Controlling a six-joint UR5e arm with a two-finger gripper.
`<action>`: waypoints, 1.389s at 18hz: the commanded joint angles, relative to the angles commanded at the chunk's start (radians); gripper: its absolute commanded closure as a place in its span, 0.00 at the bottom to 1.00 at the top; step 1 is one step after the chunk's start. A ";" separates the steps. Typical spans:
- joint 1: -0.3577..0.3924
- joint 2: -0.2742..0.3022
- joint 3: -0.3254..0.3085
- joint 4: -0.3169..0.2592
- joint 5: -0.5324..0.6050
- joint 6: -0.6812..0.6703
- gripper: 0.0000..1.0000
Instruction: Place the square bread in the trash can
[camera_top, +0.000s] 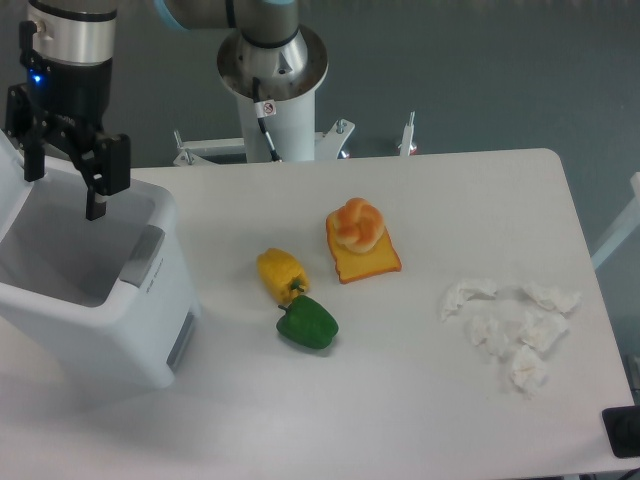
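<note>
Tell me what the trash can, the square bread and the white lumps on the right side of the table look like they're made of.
The trash can looks like smooth white moulded plastic, with flat even walls and a grey panel on its rim. The square bread has a uniform orange face and darker crust edge; real toast or a toy replica, I cannot tell. The white lumps look like crumpled tissue paper: matte and creased.
</note>
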 joint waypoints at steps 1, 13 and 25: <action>0.027 0.000 0.000 0.002 0.002 0.000 0.00; 0.345 -0.034 0.011 0.006 -0.005 0.333 0.00; 0.497 -0.201 0.006 -0.002 0.072 0.548 0.00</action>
